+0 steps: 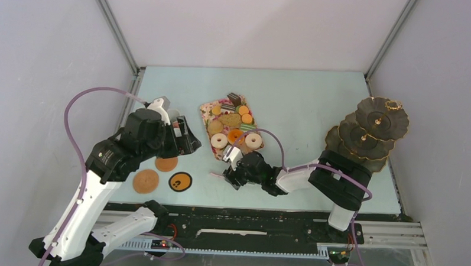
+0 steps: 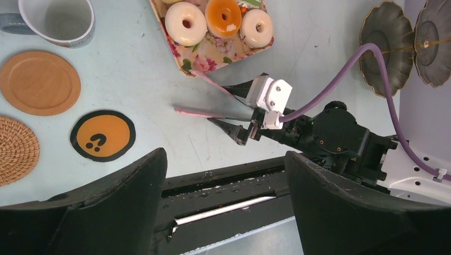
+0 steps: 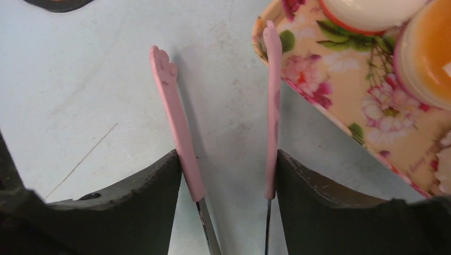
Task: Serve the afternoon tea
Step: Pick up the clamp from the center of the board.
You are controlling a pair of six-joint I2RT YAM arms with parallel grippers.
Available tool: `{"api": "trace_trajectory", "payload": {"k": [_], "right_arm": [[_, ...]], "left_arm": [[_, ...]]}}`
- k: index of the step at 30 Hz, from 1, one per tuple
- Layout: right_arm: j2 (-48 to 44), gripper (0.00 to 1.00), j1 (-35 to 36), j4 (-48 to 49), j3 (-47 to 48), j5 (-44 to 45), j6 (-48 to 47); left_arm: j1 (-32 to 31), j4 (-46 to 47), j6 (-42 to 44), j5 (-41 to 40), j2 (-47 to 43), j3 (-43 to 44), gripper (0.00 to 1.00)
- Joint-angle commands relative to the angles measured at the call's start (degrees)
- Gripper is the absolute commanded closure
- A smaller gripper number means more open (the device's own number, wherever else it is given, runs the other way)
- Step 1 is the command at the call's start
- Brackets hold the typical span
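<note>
overhead view, close wrist views, shared tray

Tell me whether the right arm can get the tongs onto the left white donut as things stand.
Probably yes. The tongs sit between its jaws, tips already at the tray's near corner, and nothing lies between them and the white donut.

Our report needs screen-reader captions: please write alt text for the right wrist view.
Dark fingers of the right gripper touch both arms of the spread pink tongs above a pale table. One tip overlaps a corner of the floral tray, near two donuts.
</note>
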Motion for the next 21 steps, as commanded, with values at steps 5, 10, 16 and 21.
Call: {"api": "trace_trajectory", "payload": {"k": [5, 10, 16, 21], "right_arm": [[-12.02, 0.43, 0.28, -15.95, 2.5, 10.97, 3.94], [-21.75, 0.46, -2.48, -32.18, 6.26, 0.23, 8.21], [-25.58, 0.55, -9.26, -42.44, 9.3, -13.78, 18.48], [-24.02, 0.56, -12.25, -41.87, 11.16, -16.02, 21.68]], "left_arm": [[0.31, 2.97, -2.09, 0.5, 0.29, 0.78, 0.12], [0.31, 7.97, -4.17, 1.99, 0.83, -2.78, 0.12], [0.22, 20.83, -11.2, 14.95, 4.42, -9.94, 0.12], [-0.47, 30.83, -13.7, 18.29, 7.53, -14.77, 0.12]]}}
